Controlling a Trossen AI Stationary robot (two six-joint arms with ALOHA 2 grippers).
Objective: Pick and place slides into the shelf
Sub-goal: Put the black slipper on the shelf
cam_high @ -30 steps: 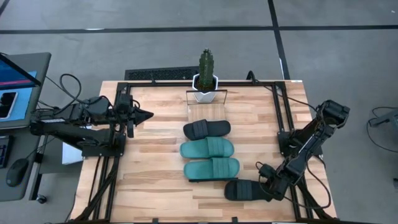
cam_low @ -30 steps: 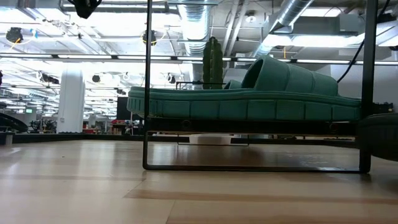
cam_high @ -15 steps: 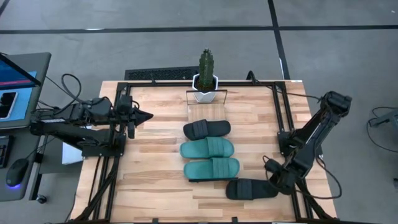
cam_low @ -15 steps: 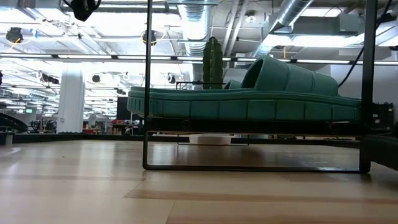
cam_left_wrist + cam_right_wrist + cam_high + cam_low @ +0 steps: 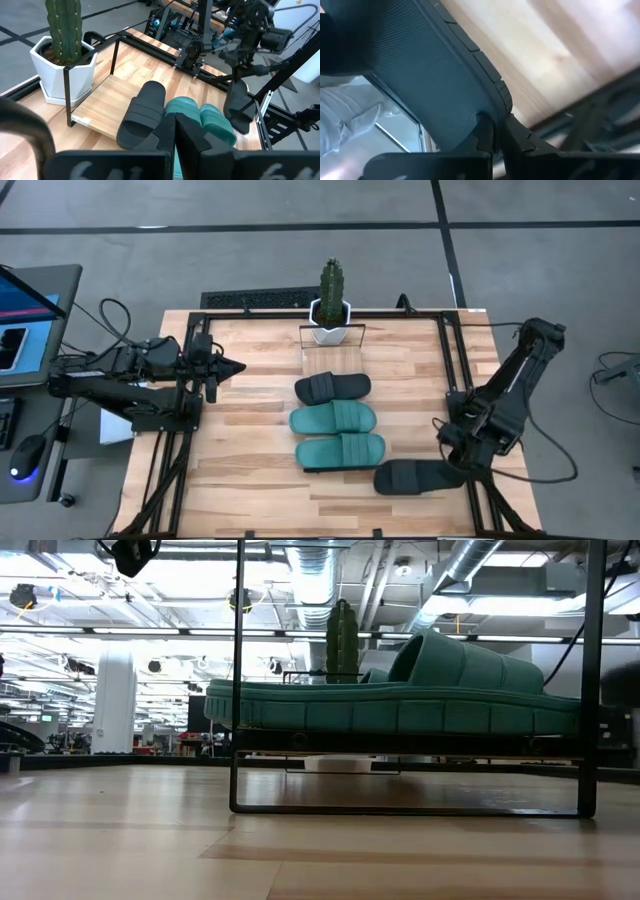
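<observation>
Black slide (image 5: pixel 412 478) lower right of high view, shifted right since half a second ago; I see right gripper (image 5: pixel 455 463) clamped on its heel. Three slides (image 5: pixel 338 420) on shelf (image 5: pixel 305 352), unchanged. Left gripper (image 5: pixel 238 365) parked mid-left, fingers together, holding nothing.

Two black slides (image 5: pixel 333 388) (image 5: pixel 412 477), two teal-green ribbed slides (image 5: pixel 334 418) (image 5: pixel 340 451) — light-wood shelf (image 5: pixel 112 102), white pot (image 5: pixel 329 320).
</observation>
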